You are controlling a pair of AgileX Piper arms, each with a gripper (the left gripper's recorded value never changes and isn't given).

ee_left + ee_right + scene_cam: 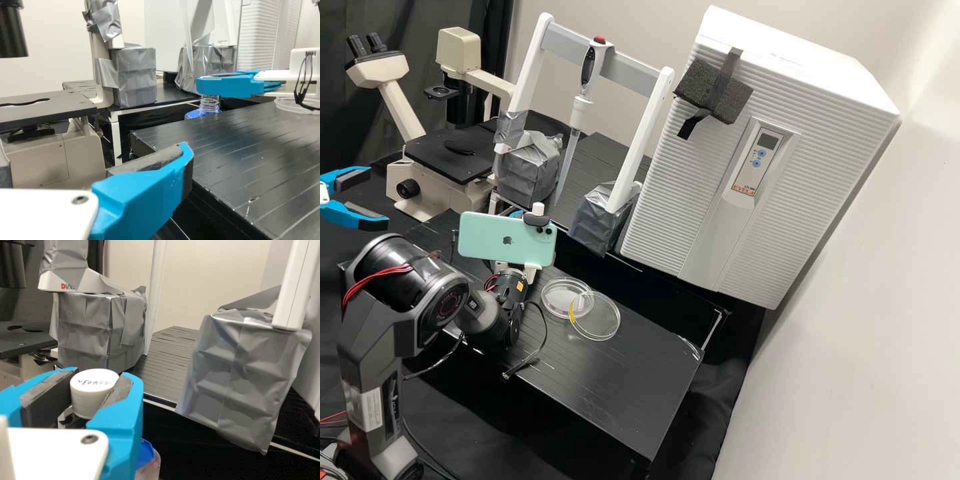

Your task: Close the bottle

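So the cap (94, 390) is sitting clamped between the two blue fingers of the right hand (90, 382), with the grey pads pressing on either side of it. It's looking like a smooth white round plug. There's a bit of dark handwriting on top, but it's too scrawly for me to read.

The bottle (210, 106) is standing straight below that hand with its mouth open. It's clear plastic, with a threaded neck and a blue label wrapping around it. It's sitting just behind the edge of the ribbed black table (240, 160).

Beyond the hand, lumpy blocks (95, 325) are sitting wrapped in crinkly grey duct tape around the feet of a white stand (295, 285). Some red print is peeking out above the tape on one, but it's mostly covered.

The left hand (370, 197) is hanging well away from the bottle, out by the beige microscope (433, 167). Its fingers are spread apart and gripping nothing. Two clear round petri dishes (580, 307) are lying overlapped on the table.
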